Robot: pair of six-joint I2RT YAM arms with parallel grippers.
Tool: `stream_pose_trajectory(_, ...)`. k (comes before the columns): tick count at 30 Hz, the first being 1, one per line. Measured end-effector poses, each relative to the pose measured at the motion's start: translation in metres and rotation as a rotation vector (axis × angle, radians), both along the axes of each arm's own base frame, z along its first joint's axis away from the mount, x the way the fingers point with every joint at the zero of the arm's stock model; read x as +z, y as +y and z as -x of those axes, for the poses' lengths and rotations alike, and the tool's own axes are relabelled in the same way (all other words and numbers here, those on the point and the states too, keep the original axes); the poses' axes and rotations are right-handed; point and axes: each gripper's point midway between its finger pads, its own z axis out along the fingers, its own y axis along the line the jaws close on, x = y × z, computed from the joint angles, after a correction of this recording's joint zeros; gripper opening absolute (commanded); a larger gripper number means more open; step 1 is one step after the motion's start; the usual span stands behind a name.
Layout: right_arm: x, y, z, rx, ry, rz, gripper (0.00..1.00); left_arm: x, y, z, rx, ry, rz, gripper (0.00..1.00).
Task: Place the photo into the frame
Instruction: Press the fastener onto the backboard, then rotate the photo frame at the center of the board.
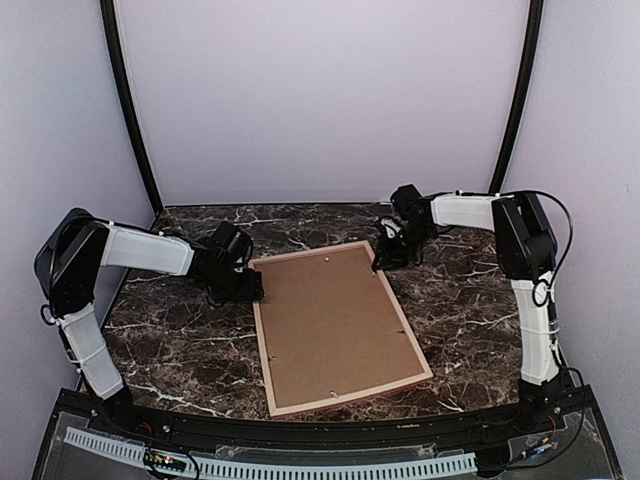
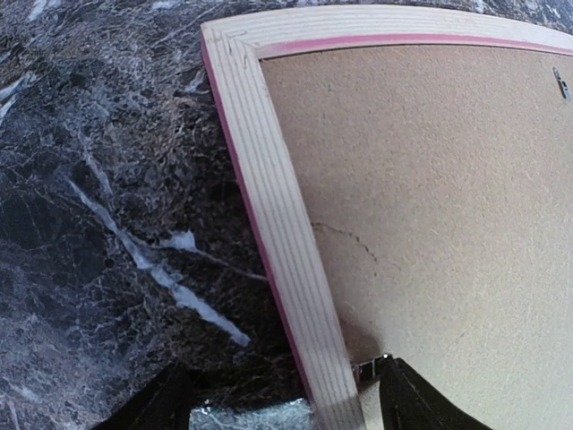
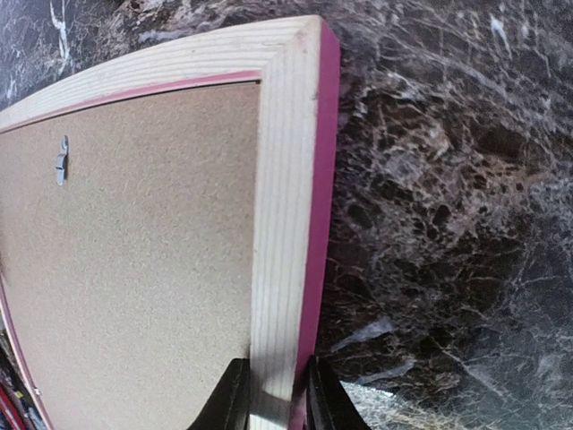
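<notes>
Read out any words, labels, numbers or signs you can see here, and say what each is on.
None. No readable text in any view: the frame, lying back up, its brown backing board and the marble table carry no writing.

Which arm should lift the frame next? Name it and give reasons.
Right. The right pincer is shut on one rail of the frame; the left pincer only straddles the opposite rail, jaws wide, gripping nothing.
</notes>
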Motion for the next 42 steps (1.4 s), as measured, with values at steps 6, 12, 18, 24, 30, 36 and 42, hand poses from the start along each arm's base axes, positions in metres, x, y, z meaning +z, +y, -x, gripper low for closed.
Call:
stream_pose_trajectory(6, 0.002, -0.004, 0.003, 0.004, 0.042, -0.099, 0.44, 0.000, 0.001, 0.000, 0.000, 0.001, -0.004, 0.75)
stream_pose_trajectory(12, 0.006, -0.012, 0.015, -0.026, 0.048, -0.099, 0.49, 0.000, 0.001, 0.001, -0.004, 0.002, -0.008, 0.76)
stream_pose_trajectory(18, 0.003, -0.030, 0.049, -0.048, 0.049, -0.003, 0.48, 0.005, -0.002, -0.003, -0.020, -0.008, -0.005, 0.77)
stream_pose_trajectory(24, 0.000, -0.021, 0.069, -0.009, 0.009, 0.091, 0.41, 0.023, -0.010, -0.018, -0.043, -0.052, 0.011, 0.78)
stream_pose_trajectory(30, -0.001, -0.015, 0.071, 0.021, -0.021, 0.125, 0.18, 0.030, -0.014, -0.021, -0.071, -0.066, 0.016, 0.78)
stream_pose_trajectory(36, 0.002, -0.016, 0.067, 0.068, -0.037, 0.152, 0.05, 0.039, -0.019, -0.025, -0.119, -0.077, 0.020, 0.79)
stream_pose_trajectory(42, 0.001, -0.006, 0.048, 0.180, -0.089, 0.165, 0.02, 0.050, -0.022, -0.030, -0.170, -0.096, -0.001, 0.78)
